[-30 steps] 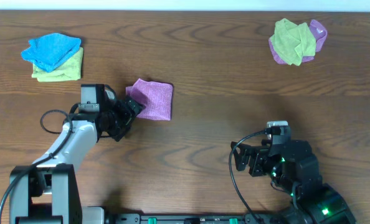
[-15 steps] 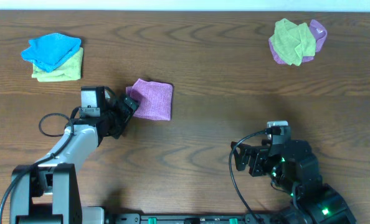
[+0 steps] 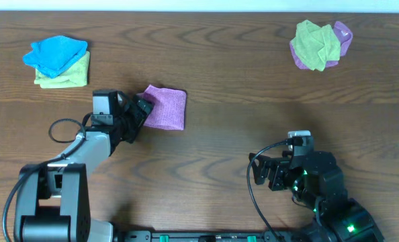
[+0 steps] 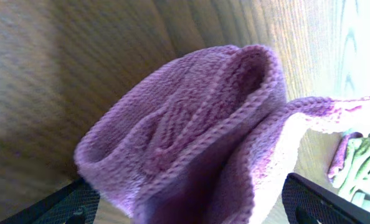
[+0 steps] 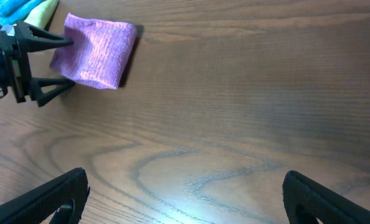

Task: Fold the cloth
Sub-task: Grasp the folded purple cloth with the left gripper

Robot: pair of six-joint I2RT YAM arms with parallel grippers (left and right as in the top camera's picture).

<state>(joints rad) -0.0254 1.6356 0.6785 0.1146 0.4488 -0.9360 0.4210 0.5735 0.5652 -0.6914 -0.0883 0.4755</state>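
Near the blue cloth (image 3: 54,54), a bit toward the table's middle, we're seeing the cloth (image 3: 167,107) lying doubled over and not shifting. The left gripper (image 3: 142,112) is nudging in closer than a second ago, with its fingers spread and straddling the cloth edge that faces the blue cloth, nothing pinched yet. We're reading that as lining up a grab for another fold, while the right gripper (image 3: 258,173) is idling well apart from the blue cloth, spread wide, empty.
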